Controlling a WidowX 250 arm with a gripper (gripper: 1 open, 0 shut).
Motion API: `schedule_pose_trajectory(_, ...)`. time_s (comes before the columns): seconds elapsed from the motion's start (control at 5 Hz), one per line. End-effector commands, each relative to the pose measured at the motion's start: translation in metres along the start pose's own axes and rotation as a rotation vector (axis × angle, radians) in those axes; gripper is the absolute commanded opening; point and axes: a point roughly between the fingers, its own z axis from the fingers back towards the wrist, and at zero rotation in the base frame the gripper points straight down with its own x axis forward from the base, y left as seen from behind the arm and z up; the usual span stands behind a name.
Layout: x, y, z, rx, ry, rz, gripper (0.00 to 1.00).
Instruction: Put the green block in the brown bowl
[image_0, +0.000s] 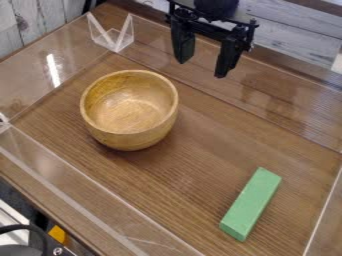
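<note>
The green block (251, 203) lies flat on the wooden table near the front right, its long side running diagonally. The brown bowl (130, 109) stands upright left of centre, with nothing inside it. My gripper (202, 52) hangs above the far side of the table, well behind the block and to the upper right of the bowl. Its two black fingers are spread apart and hold nothing.
Clear acrylic walls ring the table (201, 140), with one low wall along the front left edge (80, 180). A clear triangular bracket (112, 33) stands at the back left. Pale planks form the backdrop.
</note>
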Motion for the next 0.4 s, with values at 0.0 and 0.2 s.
schedule_pose_trajectory(0.0,-0.001,0.013,-0.009,-0.009,0.014,0.028,1.00)
schedule_pose_trajectory(0.2,-0.026,-0.018,-0.008,-0.026,0.021,0.024,1.00)
